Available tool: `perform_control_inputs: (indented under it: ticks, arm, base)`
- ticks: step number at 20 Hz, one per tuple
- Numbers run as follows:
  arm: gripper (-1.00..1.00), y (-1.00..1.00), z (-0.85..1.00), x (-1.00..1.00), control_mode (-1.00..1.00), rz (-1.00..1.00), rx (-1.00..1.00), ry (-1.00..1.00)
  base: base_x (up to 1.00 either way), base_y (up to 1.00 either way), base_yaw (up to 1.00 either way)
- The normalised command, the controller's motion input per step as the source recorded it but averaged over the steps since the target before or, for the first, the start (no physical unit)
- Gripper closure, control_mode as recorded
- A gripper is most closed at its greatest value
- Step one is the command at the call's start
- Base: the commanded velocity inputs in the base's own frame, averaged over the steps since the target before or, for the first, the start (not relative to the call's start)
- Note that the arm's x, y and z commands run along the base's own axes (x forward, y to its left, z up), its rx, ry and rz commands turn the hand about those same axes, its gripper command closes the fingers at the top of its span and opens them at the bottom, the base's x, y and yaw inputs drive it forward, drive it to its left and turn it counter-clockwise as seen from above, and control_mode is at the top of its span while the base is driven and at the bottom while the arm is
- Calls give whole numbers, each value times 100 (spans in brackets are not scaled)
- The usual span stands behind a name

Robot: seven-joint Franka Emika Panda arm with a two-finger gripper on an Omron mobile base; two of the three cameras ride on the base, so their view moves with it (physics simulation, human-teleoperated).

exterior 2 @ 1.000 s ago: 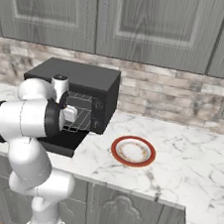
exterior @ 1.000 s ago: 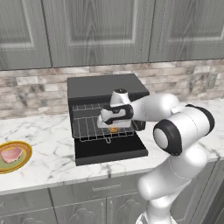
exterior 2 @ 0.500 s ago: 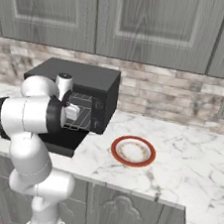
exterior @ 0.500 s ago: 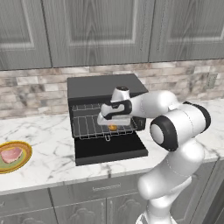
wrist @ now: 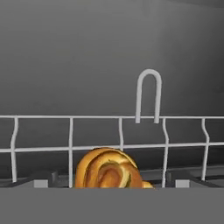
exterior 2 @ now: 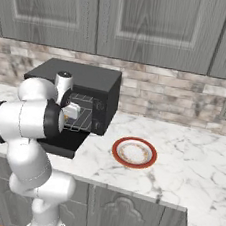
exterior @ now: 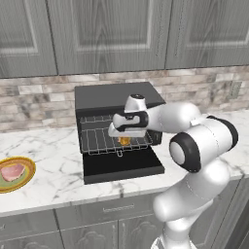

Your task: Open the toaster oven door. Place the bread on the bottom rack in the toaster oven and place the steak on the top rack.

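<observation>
Since the earlier frame the tool point(exterior: 124, 141) has spread its jaws wide, releasing the tan-crusted bread point(wrist: 108, 169) on the grey wire bottom rack point(exterior: 104, 142). Pink raw steak point(exterior: 12, 171), judged limp and slippery, waits at 9 o'clock; pinch its edges.

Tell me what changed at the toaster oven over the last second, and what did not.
The gripper has let go of the bread, which now lies on the bottom rack; the hand sits slightly higher and further right than before. The toaster oven door stays folded down, the steak is still on its plate, and the red-rimmed plate has not moved.
</observation>
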Motion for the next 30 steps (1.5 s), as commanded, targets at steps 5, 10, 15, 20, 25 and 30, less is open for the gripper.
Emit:
perform_control_inputs:
  ticks: [5, 10, 15, 20, 25, 30]
  arm:
    - [-100, 10, 21, -83, -100, 8, 0, 0]
    - [-100, 20, 4, -88, -100, 5, -1, 4]
    - [-100, 0, -22, 2, -100, 0, -2, 11]
    - [-100, 1, -49, 54, -100, 0, -1, 6]
    - [-100, 2, -14, 66, -100, 0, 0, -4]
    - [-100, 0, 1, 76, -100, 0, -4, -17]
  base:
    - [0, 0, 0]
    - [0, 0, 0]
    - [0, 0, 0]
    - [0, 0, 0]
    - [0, 0, 0]
    - [0, 0, 0]
